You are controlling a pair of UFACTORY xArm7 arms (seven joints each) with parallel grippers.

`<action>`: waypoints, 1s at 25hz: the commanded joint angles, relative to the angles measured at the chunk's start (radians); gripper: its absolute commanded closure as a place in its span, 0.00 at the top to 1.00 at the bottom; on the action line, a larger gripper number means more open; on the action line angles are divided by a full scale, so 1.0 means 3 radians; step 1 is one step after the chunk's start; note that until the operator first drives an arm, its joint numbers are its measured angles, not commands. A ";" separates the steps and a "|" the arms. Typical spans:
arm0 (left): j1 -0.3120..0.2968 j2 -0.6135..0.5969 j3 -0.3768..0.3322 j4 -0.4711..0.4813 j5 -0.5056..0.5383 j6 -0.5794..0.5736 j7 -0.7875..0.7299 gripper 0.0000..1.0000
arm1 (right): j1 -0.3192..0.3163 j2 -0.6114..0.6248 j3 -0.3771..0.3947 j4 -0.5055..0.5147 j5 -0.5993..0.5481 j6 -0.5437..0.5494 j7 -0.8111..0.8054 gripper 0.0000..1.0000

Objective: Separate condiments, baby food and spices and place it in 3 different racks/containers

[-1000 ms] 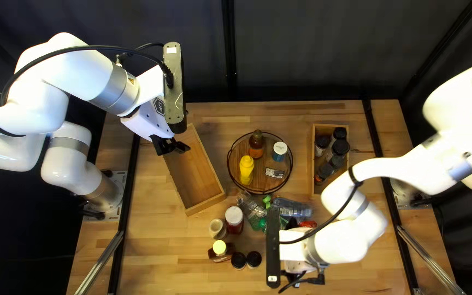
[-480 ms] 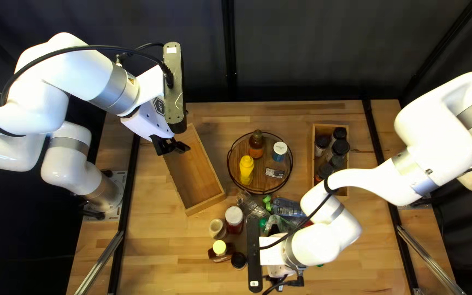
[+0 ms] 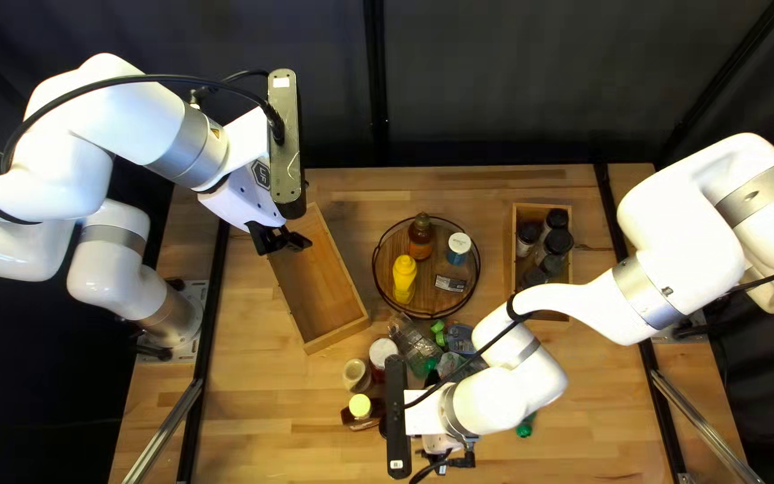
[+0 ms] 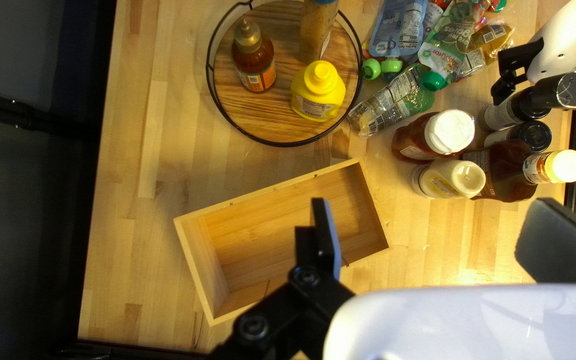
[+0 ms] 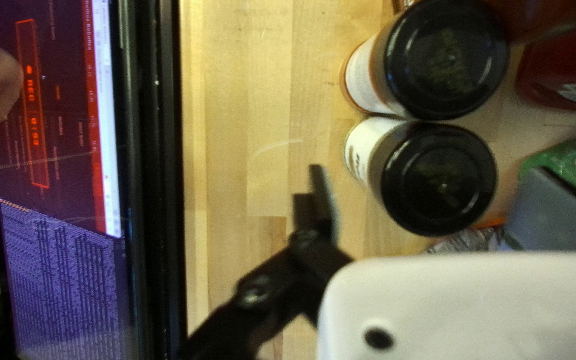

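Note:
My left gripper [image 3: 284, 240] hangs open over the wooden box [image 3: 324, 300]; in the left wrist view the gripper [image 4: 431, 213] holds nothing. My right gripper [image 3: 436, 450] is low at the table's near side; its own view shows the gripper [image 5: 431, 179] open, a black-capped jar [image 5: 435, 177] lying in line between its fingers, contact unclear, and another jar [image 5: 445, 60] beside it. The round rack [image 3: 382, 296] holds a yellow bottle [image 3: 404, 278], an amber bottle [image 3: 420, 237] and a white-lidded container [image 3: 459, 244]. Dark-capped jars [image 3: 558, 240] stand in the right box [image 3: 516, 260].
Food pouches [image 4: 398, 30] lie beside a white-capped red bottle [image 4: 449, 131], a cream bottle [image 4: 458, 179] and a yellow-capped brown bottle [image 4: 563, 165]. A screen [image 5: 61, 267] borders the table's near edge, with a person's hand [image 5: 0, 83] over it.
My right arm has swung toward the left of the top left view, its gripper end now beside the bottles and covering the black-capped jars there. My left arm has stayed still.

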 commanded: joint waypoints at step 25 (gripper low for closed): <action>0.0000 0.0000 0.0000 0.0000 0.0000 0.0000 0.0000 1.00 | 0.0013 -0.2711 0.0111 -0.1972 -0.0458 0.0896 0.0869 0.00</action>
